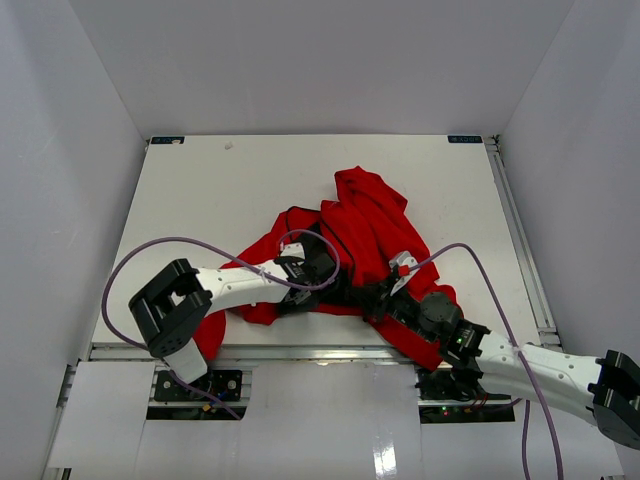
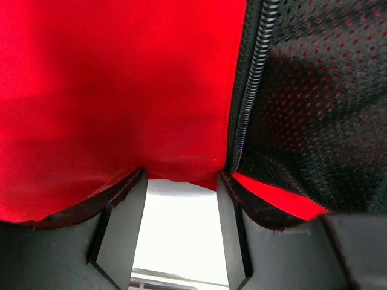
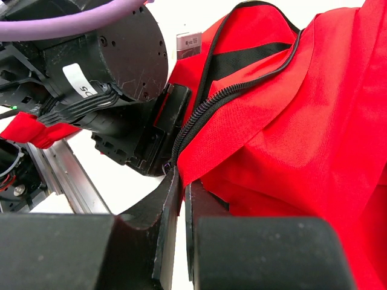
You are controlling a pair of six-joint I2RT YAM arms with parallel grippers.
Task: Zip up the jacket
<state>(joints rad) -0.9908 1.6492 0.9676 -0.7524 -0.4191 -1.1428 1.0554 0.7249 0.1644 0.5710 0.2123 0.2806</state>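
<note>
The red jacket (image 1: 365,215) lies crumpled in the middle of the table, its black mesh lining partly showing. My left gripper (image 1: 328,280) is at its near edge. In the left wrist view the left gripper (image 2: 181,178) is open, with red fabric (image 2: 109,90) draped over both fingertips and the dark zipper teeth (image 2: 249,84) running up beside the right finger. My right gripper (image 1: 376,297) sits just right of the left one. In the right wrist view the right gripper (image 3: 183,181) is shut on the jacket's red edge (image 3: 242,121), right beside the zipper (image 3: 199,112).
The white table (image 1: 220,190) is walled in by white panels on three sides. A metal rail (image 1: 300,352) runs along its near edge. A purple cable (image 1: 170,243) loops over the left arm and another trails from the right arm. The left wrist body (image 3: 115,66) crowds the right gripper.
</note>
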